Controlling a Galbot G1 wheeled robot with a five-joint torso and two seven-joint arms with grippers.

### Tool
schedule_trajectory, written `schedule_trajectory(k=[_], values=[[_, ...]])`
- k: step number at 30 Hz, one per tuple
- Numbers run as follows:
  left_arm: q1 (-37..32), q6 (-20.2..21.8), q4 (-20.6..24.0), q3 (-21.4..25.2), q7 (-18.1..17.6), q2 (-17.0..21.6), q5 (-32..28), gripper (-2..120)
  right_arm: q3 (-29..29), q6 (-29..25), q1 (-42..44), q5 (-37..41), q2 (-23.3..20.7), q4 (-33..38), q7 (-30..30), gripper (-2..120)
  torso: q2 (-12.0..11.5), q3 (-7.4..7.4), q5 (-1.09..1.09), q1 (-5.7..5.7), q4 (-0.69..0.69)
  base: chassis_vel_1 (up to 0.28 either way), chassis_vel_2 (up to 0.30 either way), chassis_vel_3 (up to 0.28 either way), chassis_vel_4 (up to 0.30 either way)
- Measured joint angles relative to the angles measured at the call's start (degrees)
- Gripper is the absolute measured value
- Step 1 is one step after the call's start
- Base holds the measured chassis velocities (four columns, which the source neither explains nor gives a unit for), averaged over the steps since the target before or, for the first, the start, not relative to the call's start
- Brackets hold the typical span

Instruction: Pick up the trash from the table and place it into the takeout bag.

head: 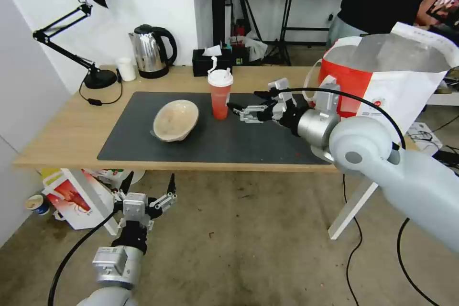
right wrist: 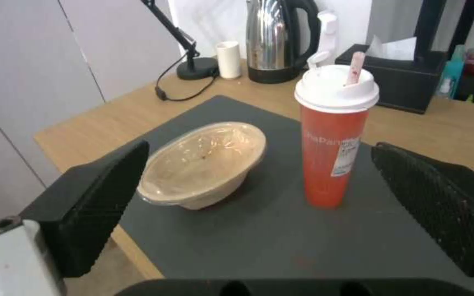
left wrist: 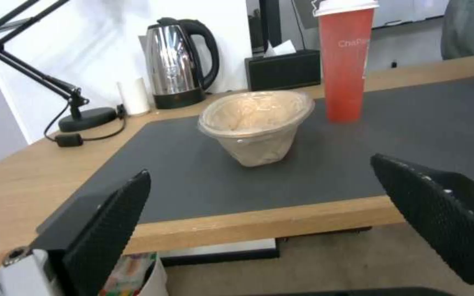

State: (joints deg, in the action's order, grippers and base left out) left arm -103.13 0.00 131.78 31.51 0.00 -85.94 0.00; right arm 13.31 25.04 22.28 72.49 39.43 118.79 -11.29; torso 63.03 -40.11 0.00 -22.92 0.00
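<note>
A tall red cup (head: pixel 220 92) (left wrist: pixel 345 61) (right wrist: pixel 334 137) with a white lid and straw stands upright on the dark mat (head: pixel 239 138) of the table (head: pixel 71 129). Left of it lies a tilted beige bowl (head: pixel 175 120) (left wrist: pixel 256 125) (right wrist: pixel 204 162). My right gripper (head: pixel 245 105) hangs open over the mat, just right of the cup and apart from it, empty. The red-and-white takeout bag (head: pixel 382 76) stands open at the table's right end, behind my right arm. My left gripper (head: pixel 148 186) is open and empty, low in front of the table's near edge.
A steel kettle (head: pixel 150 51), a small white cup (head: pixel 126 69), a black desk lamp (head: pixel 91 28) and a black tissue box (head: pixel 210 61) line the table's back edge. A white-and-red box (head: pixel 79 198) sits on the floor under the table. A person stands behind the bag.
</note>
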Motion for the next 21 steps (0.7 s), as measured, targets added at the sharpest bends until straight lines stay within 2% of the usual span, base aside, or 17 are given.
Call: schedule_trajectory(k=[12, 21], values=[[0.0, 0.0, 0.0, 0.0, 0.0, 0.0, 0.0, 100, 2.89, 1.76, -3.49, -0.09, 2.11, -3.07, -3.01, 100, 0.0, 0.0, 0.0, 0.0, 0.0, 0.0, 0.0, 0.0, 0.0], [0.0, 0.0, 0.0, 0.0, 0.0, -0.01, 0.0, 100, 5.13, 1.94, -6.83, -0.88, 4.79, -9.0, -3.4, 100, 0.0, 0.0, 0.0, 0.0, 0.0, 0.0, 0.0, 0.0, 0.0]])
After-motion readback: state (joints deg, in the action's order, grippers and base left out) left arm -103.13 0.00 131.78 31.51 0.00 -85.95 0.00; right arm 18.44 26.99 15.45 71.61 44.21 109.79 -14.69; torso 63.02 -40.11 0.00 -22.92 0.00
